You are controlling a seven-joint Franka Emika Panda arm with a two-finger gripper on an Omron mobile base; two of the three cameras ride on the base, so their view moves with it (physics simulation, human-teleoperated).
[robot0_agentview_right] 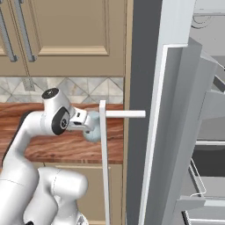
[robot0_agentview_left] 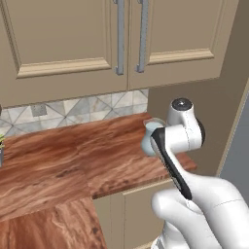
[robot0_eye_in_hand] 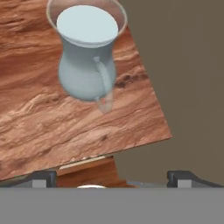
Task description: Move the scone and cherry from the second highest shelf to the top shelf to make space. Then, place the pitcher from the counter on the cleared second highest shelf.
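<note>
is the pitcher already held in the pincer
No, the pitcher stands on the counter, apart from the open pincer.

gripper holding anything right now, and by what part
Nothing is held. In the hand view the gripper is open, fingertips spread wide, and the pitcher stands apart from it on the counter, handle facing the camera.

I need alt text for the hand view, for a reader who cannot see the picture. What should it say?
A pale blue-grey pitcher stands upright on a reddish-brown wooden counter, near its corner, with its handle turned toward the camera. The gripper is open, its two dark fingertips wide apart at the bottom, short of the pitcher.
</note>
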